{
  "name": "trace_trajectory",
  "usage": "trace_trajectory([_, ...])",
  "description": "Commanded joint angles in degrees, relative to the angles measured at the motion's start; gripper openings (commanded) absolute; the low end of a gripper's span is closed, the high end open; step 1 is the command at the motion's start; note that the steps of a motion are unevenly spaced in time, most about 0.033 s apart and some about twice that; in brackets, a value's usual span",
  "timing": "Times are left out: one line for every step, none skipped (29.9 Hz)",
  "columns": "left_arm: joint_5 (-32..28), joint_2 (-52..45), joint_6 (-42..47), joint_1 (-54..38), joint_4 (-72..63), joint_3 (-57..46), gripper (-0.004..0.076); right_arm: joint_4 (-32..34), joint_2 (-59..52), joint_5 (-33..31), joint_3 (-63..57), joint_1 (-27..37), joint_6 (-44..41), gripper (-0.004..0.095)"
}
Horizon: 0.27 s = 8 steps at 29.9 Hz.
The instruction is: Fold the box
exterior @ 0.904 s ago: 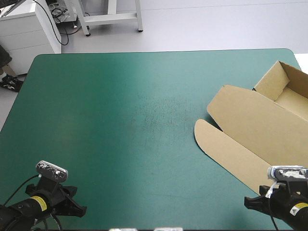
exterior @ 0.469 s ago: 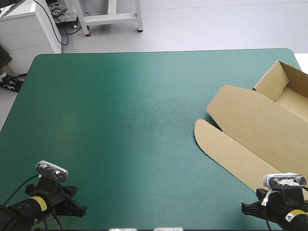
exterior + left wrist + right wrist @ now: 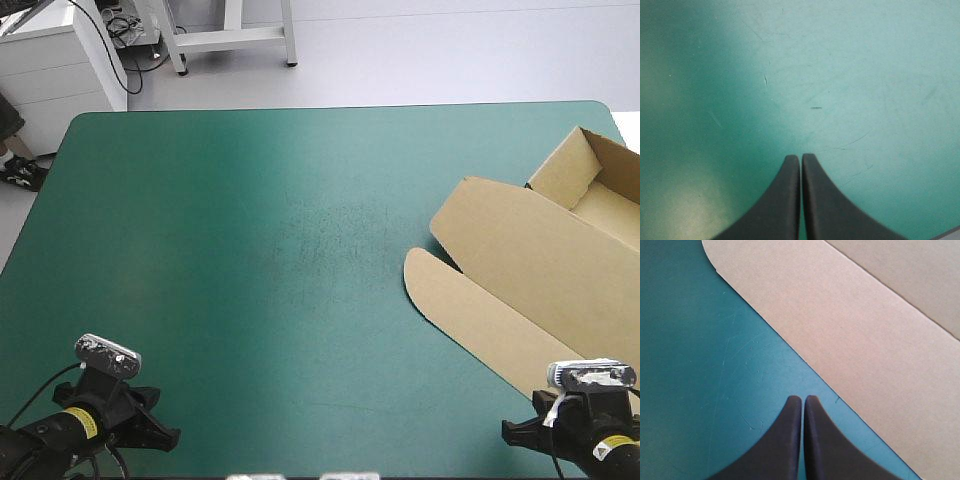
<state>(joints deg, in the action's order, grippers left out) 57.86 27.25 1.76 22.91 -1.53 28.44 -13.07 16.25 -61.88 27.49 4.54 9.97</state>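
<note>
Two end effectors sit at the bottom corners of the high view, each with its black fingers (image 3: 785, 200) pressed together on nothing. The left end effector (image 3: 800, 157) is over bare tabletop (image 3: 865, 75); the right end effector (image 3: 802, 399) is just short of the box's slanting edge.

The box (image 3: 560, 290) lies at the right of the frame and runs off its right edge. Its walls (image 3: 565, 165) are up at upper right, the lid (image 3: 520, 240) is flat, and a rounded flap (image 3: 425, 275) points toward the middle. I cannot tell whether the walls are fully tucked.

If more folding is due, I judge the right one should part its fingers first. It should then meet the flap's edge low and lift slowly, so the board hinges on its crease rather than sliding.

The tabletop is teal-green with fine scratches. The wide space left of the box gives the left arm room to brace the tray.
</note>
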Motion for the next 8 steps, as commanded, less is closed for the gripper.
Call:
trace_trajectory([-2.5,0.3,-0.1,0.1,-0.2,1.5,-0.0008,-1.0,0.6,3.3,1.3,-0.2,0.3,-0.0009])
trace_trajectory([-2.5,0.3,-0.1,0.1,-0.2,1.5,-0.0008,-1.0,0.6,3.3,1.3,-0.2,0.3,-0.0014])
trace_trajectory([-2.5,0.3,-0.1,0.1,-0.2,1.5,-0.0008,-1.0,0.6,3.3,1.3,-0.2,0.3,-0.002])
trace_trajectory([-2.5,0.3,-0.1,0.1,-0.2,1.5,-0.0008,-1.0,0.6,3.3,1.3,-0.2,0.3,-0.002])
trace_trajectory([-2.5,0.3,-0.1,0.1,-0.2,1.5,-0.0008,-1.0,0.6,3.3,1.3,-0.2,0.3,-0.002])
trace_trajectory([-2.5,0.3,-0.1,0.1,-0.2,1.5,-0.0008,-1.0,0.6,3.3,1.3,-0.2,0.3,-0.002])
trace_trajectory([-2.5,0.3,-0.1,0.1,-0.2,1.5,-0.0008,-1.0,0.6,3.3,1.3,-0.2,0.3,-0.002])
trace_trajectory([-2.5,0.3,-0.1,0.1,-0.2,1.5,-0.0008,-1.0,0.6,3.3,1.3,-0.2,0.3,-0.002])
